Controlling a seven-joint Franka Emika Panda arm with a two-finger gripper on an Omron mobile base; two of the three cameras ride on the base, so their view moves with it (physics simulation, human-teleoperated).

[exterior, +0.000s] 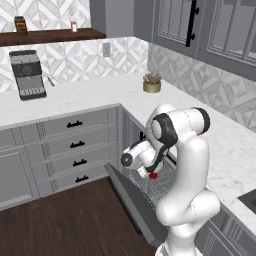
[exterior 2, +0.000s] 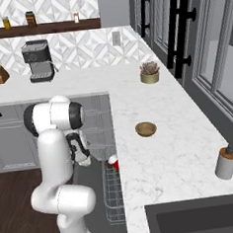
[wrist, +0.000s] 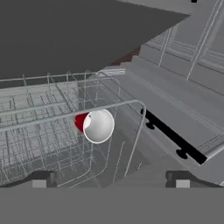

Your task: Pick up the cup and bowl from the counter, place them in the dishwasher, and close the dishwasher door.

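The dishwasher [exterior: 150,185] stood open, its door [exterior: 131,200] folded down below the end effector [wrist: 110,178] and its wire rack [exterior 2: 113,198] pulled out directly under the hand. One item appeared to be delivered: the red cup [wrist: 94,126] stood upright in the rack, white inside turned toward the hand camera, free of the fingers. The end effector was spread wide and empty, its two tips [wrist: 40,178] standing well apart on either side of the cup's line, with the cup just ahead of them and a little toward the left tip, apart from both.

By my judgement the task was roughly a third done. The bowl [exterior 2: 145,129] sat upright on the tabletop [exterior 2: 180,148], well apart from the end effector, up and off to its side beyond the rack's edge. Left to do: fetch the bowl, set it in the rack beside the cup, then swing the door shut.
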